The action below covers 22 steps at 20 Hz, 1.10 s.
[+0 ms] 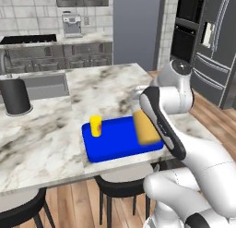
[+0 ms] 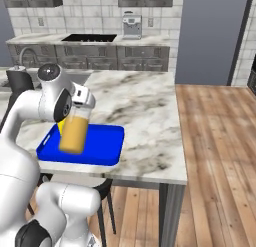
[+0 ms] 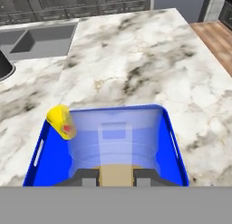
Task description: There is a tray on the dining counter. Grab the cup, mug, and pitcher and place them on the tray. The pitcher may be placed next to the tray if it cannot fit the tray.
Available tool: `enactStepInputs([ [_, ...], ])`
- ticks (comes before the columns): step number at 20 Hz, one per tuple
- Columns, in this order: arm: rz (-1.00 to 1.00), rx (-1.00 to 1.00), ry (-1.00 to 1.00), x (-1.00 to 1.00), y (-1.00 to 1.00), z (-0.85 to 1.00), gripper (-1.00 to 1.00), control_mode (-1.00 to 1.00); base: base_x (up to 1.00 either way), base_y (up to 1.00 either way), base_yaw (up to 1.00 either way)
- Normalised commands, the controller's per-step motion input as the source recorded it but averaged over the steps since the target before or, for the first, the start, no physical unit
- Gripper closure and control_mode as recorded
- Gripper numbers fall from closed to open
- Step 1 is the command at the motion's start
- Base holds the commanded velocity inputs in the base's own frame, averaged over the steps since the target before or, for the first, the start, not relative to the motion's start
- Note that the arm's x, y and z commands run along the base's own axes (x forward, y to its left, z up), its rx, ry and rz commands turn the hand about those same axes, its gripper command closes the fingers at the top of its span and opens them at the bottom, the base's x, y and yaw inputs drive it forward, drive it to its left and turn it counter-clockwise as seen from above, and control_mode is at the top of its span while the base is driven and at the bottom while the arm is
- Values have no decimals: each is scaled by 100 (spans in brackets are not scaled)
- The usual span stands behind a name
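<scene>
— Low in the middle of the hand view, what are the two dark finger tips [image 3: 116, 177] doing?

— They sit either side of the clear wall of the pitcher [image 3: 113, 143], and the glass fills the space between them. The gripper [image 3: 116, 177] is clamped on the pitcher; the orange liquid shows as a tan patch between the tips, and the lower body is cut off by the frame's bottom.

— Where is the pitcher in the base views?

— At centre right of the left base view, the pitcher [image 1: 144, 128] hangs over the right end of the tray [image 1: 110, 148], but the arm's white forearm covers its right side and the gripper itself. Left of centre in the right base view, the pitcher [image 2: 74, 133] is tilted a little above the tray [image 2: 107, 143]. Whether its base touches the tray floor I cannot tell.

— And the cup?

— The cup [image 1: 96, 126] stands upright at the tray's far left corner in the left base view. In the hand view the cup [image 3: 62, 122] appears at the tray's [image 3: 176, 146] upper left, its red mark partly seen through the glass. In the right base view only a yellow sliver [image 2: 61, 125] peeks out behind the pitcher.

— Anything else?

— The tray lies near the front edge of the dining counter [image 1: 110, 88]. A black canister [image 1: 15, 97] stands at the left by the sink [image 1: 44, 85], well apart from the tray.
</scene>
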Motion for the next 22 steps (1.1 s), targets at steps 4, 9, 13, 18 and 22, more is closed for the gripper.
enactStepInputs([
  [4,0,0,0,30,0,5,100,-100,0,0,0],
  [9,0,0,0,33,0,15,100,-100,0,0,0],
  [13,0,0,0,34,0,8,100,-100,0,0,0],
  [18,0,0,-2,41,0,0,100,-100,0,0,0],
  [22,0,0,-16,16,0,3,100,-100,0,0,0],
])
